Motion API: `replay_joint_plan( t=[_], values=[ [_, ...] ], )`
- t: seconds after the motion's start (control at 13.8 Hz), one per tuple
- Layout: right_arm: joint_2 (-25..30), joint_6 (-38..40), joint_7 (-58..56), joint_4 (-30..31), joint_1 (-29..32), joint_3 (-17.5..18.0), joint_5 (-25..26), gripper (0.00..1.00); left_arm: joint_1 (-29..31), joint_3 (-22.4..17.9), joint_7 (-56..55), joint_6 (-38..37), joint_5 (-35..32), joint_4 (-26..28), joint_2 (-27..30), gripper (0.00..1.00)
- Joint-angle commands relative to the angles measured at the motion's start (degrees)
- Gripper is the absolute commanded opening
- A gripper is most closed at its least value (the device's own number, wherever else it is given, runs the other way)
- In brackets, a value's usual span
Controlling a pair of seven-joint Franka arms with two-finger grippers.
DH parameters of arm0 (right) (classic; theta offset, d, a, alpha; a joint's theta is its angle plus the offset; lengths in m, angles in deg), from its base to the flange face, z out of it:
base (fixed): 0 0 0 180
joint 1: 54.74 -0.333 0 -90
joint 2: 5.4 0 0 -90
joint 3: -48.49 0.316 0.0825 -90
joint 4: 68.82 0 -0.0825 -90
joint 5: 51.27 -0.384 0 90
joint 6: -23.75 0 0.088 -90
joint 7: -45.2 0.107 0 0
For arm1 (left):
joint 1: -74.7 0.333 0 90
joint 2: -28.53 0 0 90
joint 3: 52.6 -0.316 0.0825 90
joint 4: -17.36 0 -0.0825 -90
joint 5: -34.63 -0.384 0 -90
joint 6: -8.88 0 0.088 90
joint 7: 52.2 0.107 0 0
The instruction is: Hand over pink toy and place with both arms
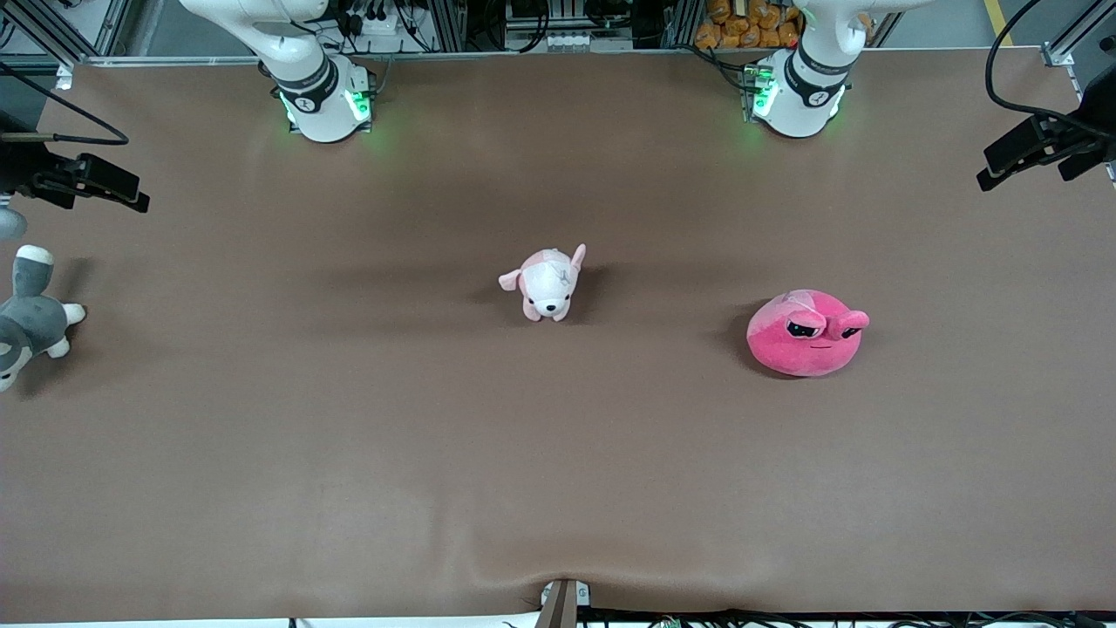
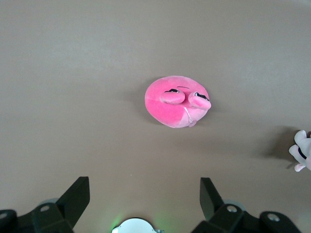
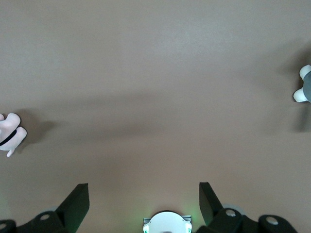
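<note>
The pink toy (image 1: 806, 334), a hot-pink dome with bulging half-lidded eyes, sits on the brown table toward the left arm's end, nearer the front camera than the left arm's base (image 1: 798, 92). In the left wrist view the pink toy (image 2: 177, 101) lies well below my left gripper (image 2: 144, 187), which hangs high over the table, open and empty. My right gripper (image 3: 143, 191) also hangs high over bare table near its own base (image 1: 318, 96), open with nothing between its fingers. Both grippers show in the front view.
A pale pink-and-white puppy plush (image 1: 547, 283) stands mid-table, between the two arms. A grey-and-white plush animal (image 1: 30, 318) lies at the table's edge on the right arm's end. My black grippers (image 1: 87, 179) (image 1: 1037, 148) jut in at both ends.
</note>
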Motion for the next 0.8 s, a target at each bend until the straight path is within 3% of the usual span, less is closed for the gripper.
replay_joint_plan(
  t=[0.0, 0.73],
  values=[
    [0.84, -0.69, 0.15, 1.20, -0.42, -0.06, 0.95, 1.00, -0.11, 0.23, 0.72, -0.23, -1.30, -1.18, -2.06, 1.00],
    [0.84, -0.69, 0.24, 1.11, -0.34, -0.06, 0.95, 1.00, -0.20, 0.67, -0.25, 0.65, -1.21, -0.66, -2.24, 1.00]
  ],
)
